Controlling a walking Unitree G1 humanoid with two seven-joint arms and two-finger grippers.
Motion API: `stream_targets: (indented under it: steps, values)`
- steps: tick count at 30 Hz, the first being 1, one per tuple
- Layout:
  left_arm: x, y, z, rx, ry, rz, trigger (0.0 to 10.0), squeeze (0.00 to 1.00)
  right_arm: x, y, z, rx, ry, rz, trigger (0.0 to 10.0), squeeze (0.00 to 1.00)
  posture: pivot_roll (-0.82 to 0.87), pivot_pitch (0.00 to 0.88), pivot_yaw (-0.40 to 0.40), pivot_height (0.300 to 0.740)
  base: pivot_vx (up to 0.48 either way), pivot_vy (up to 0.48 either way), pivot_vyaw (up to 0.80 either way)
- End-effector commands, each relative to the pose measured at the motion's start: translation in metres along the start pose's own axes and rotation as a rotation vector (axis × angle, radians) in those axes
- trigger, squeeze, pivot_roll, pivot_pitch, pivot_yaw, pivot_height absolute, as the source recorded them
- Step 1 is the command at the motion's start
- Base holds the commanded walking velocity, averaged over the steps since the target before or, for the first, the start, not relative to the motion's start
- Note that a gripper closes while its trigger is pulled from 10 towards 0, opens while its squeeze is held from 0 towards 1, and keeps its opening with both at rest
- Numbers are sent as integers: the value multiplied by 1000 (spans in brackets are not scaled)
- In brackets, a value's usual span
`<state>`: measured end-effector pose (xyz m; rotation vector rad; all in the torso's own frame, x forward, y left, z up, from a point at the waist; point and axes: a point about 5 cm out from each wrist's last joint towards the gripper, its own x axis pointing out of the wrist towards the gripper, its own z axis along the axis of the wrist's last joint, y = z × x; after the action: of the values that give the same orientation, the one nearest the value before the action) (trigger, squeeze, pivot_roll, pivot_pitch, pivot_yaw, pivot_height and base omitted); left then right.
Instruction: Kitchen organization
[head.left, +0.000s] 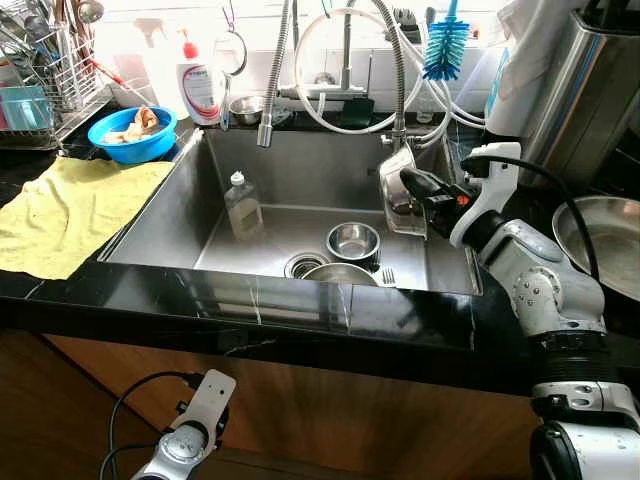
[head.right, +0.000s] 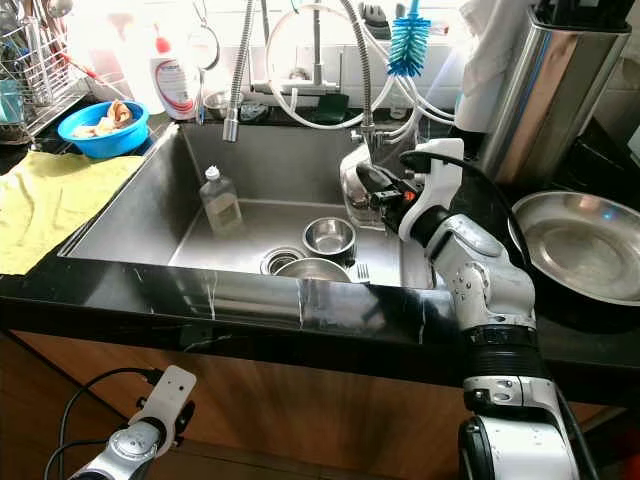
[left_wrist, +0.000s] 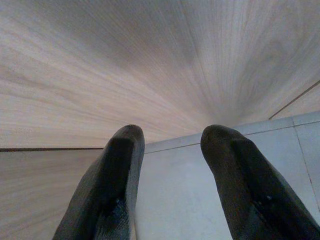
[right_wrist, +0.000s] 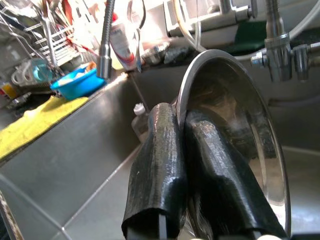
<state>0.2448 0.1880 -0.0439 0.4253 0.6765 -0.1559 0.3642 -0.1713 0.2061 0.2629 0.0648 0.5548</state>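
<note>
Steel bowl (right_wrist: 235, 145) pinched by its rim between the closed fingers (right_wrist: 160, 165) of the right gripper (head.left: 418, 190), tilted on edge above the sink (head.left: 170, 200), opening facing the fingers. Left gripper (left_wrist: 172, 180) hanging idle by the cabinet front, fingers apart, holding nothing, far from the bowl.
</note>
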Motion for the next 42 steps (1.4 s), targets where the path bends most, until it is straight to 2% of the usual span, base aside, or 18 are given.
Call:
stream_targets:
  steps: [1, 7, 15, 16, 17, 18, 19, 20, 21, 22, 24, 30, 31, 32, 33, 34, 37, 42]
  values:
    - [-1, 2, -4, -10, 16, 13, 10000, 0, 3, 3, 3, -15, -7, 19, 10000, 0, -130, 0, 42, 740, 0, 0, 0]
    - [-1, 1, -4, -13, 16, 14, 10000, 0, 0, -4, -15, 0, 44, -4, 10000, 0, -126, 0, 40, 740, 0, 0, 0]
    - [-1, 1, -5, -11, 18, 13, 10000, 0, -2, -5, -16, 8, 41, -2, 10000, 0, -130, 0, 42, 740, 0, 0, 0]
    - [-1, 1, -5, -11, 19, 13, 10000, 0, -2, -5, -16, 10, 41, -2, 10000, 27, -127, 0, 41, 740, 0, 0, 0]
    - [-1, 1, -5, -11, 19, 13, 10000, 0, -2, -5, -17, 10, 42, -3, 10000, 78, -127, 0, 41, 740, 0, 0, 0]
    - [-1, 1, -5, -12, 19, 13, 10000, 0, -2, -5, -17, 13, 43, -2, 10000, 533, -127, 0, 41, 740, 0, 0, 0]
    - [-1, 1, -5, -12, 19, 13, 10000, 0, -2, -5, -18, 13, 44, -1, 10000, 533, -125, 0, 40, 740, 0, 0, 0]
    - [-1, 1, -5, -12, 19, 13, 10000, 0, -2, -5, -18, 14, 44, 1, 10000, 769, -125, 0, 40, 740, 0, 0, 0]
    - [-1, 1, -5, -12, 19, 13, 10000, 0, -2, -5, -18, 14, 44, 1, 10000, 769, -125, 0, 40, 740, 0, 0, 0]
    - [-1, 1, -5, -12, 19, 14, 10000, 0, -2, -4, -18, 15, 44, 3, 10000, 906, -125, 0, 40, 740, 0, 0, 0]
    - [-1, 1, -5, -13, 19, 14, 10000, 0, -2, -4, -18, 16, 43, 5, 10000, 910, -125, 0, 39, 740, 0, 0, 0]
    - [-1, 1, -5, -14, 20, 15, 10000, 0, -2, -5, -18, 12, 42, -2, 10000, 851, -124, 0, 37, 740, 0, 0, 0]
    - [-1, 1, -6, -14, 20, 15, 10000, 0, -2, -5, -17, 10, 38, -5, 10000, 616, -124, 0, 37, 740, 0, 0, 0]
    - [-1, 1, -6, -14, 21, 15, 10000, 0, -2, -5, -15, 0, 27, -18, 10000, 59, -125, 0, 37, 740, 0, 0, 0]
    - [-2, 1, -6, -14, 21, 14, 10000, 0, -2, -6, -14, -6, 22, -26, 10000, 59, -124, 0, 36, 740, 0, 0, 0]
    - [-2, 1, -6, -14, 21, 14, 10000, 0, -2, -7, -13, -11, 14, -50, 10000, 0, -124, 0, 36, 740, 0, 0, 0]
    - [-2, 1, -7, -16, 23, 15, 10000, 0, -8, -9, -1, -109, -22, -143, 10000, 0, -124, 0, 36, 740, 0, 0, 0]
    - [-2, 1, -7, -13, 24, 15, 10000, 0, -23, -11, 9, -244, -3, -268, 10000, 0, -124, 0, 36, 740, 0, 0, 0]
